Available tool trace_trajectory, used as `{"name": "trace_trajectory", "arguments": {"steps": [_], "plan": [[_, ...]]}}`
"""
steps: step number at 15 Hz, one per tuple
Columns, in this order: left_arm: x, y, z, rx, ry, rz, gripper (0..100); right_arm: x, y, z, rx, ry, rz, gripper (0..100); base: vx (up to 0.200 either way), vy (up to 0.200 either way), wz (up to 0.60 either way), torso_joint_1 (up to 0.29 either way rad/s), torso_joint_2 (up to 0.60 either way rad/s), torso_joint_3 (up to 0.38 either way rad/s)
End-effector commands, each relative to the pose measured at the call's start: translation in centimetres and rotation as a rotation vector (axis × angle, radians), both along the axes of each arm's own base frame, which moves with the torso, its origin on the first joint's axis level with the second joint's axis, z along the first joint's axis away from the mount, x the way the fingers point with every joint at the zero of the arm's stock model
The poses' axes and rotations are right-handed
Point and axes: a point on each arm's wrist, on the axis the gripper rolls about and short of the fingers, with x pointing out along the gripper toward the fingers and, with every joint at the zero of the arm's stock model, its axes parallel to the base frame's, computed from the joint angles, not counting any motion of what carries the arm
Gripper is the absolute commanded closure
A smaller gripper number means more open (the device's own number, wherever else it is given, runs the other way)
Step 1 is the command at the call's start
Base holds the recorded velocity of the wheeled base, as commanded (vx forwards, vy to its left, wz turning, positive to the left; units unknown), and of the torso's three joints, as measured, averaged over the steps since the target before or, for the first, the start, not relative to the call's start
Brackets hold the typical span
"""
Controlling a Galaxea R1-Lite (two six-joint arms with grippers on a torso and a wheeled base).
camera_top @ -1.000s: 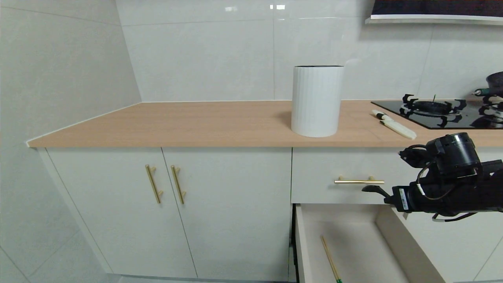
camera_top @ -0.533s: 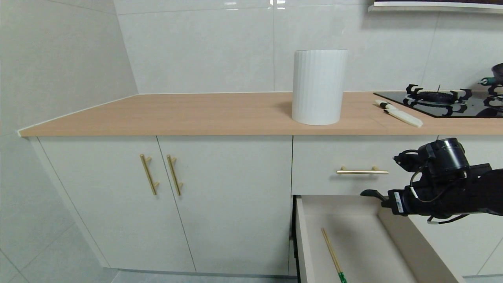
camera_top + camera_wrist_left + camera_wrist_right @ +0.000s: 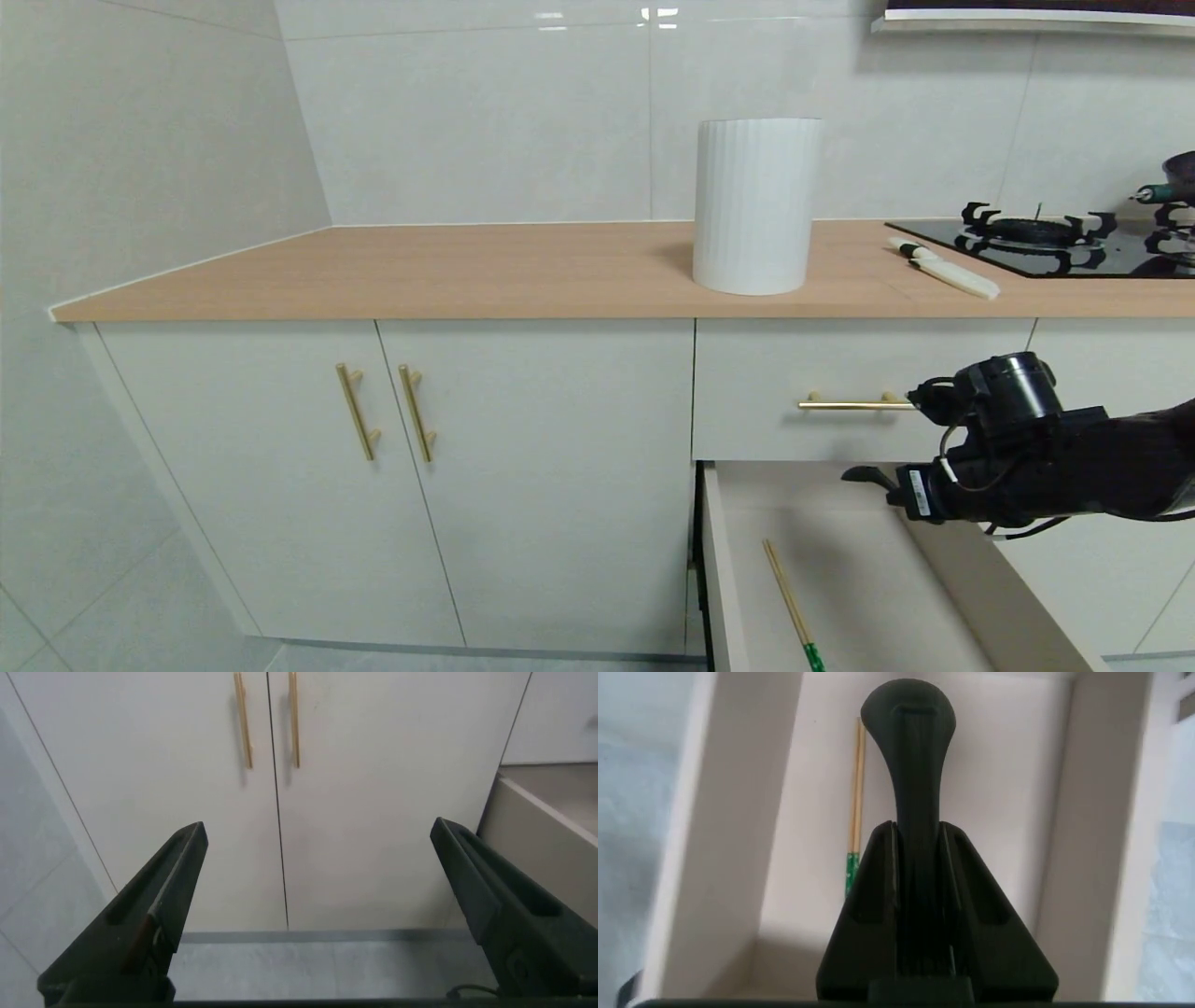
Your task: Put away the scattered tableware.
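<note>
A pair of wooden chopsticks (image 3: 790,607) with green ends lies on the floor of the open drawer (image 3: 962,579) at the lower right. Seen from the right wrist, the chopsticks (image 3: 856,793) lie beyond my right gripper (image 3: 908,700), whose fingers are closed on a black spoon. In the head view the right gripper (image 3: 861,475) hovers over the drawer's back part, just below the upper drawer's gold handle (image 3: 854,404). A cream-handled knife (image 3: 943,271) lies on the wooden counter (image 3: 467,271). My left gripper (image 3: 327,915) stands open, low in front of the cabinet doors.
A tall white ribbed container (image 3: 756,205) stands on the counter left of the knife. A black gas hob (image 3: 1036,247) occupies the counter's right end. Two cabinet doors with gold handles (image 3: 387,425) are shut. The drawer's side wall (image 3: 710,859) flanks the chopsticks.
The head camera tilted down at first. The right gripper has moved left and slightly lower over the open drawer, staying shut.
</note>
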Motion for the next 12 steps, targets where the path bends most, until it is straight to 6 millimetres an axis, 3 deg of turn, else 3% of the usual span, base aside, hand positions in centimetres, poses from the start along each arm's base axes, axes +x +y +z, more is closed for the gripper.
{"name": "trace_trajectory", "arguments": {"steps": [1, 6, 12], "plan": [[0.0, 0.0, 0.0, 0.000, 0.000, 0.000, 0, 1.6, 0.3, -4.6, -0.015, 0.070, -0.004, 100, 0.000, 0.000, 0.00, -0.032, 0.07, 0.036], [0.0, 0.0, 0.0, 0.000, 0.000, 0.000, 0, 3.5, 0.7, -9.2, -0.046, 0.116, -0.018, 100, 0.000, 0.000, 0.00, 0.000, 0.00, 0.000], [0.0, 0.0, 0.0, 0.000, -0.001, 0.000, 0, 4.2, 2.1, -13.5, -0.169, 0.191, -0.002, 100, 0.000, 0.000, 0.00, 0.000, 0.00, 0.000]]}}
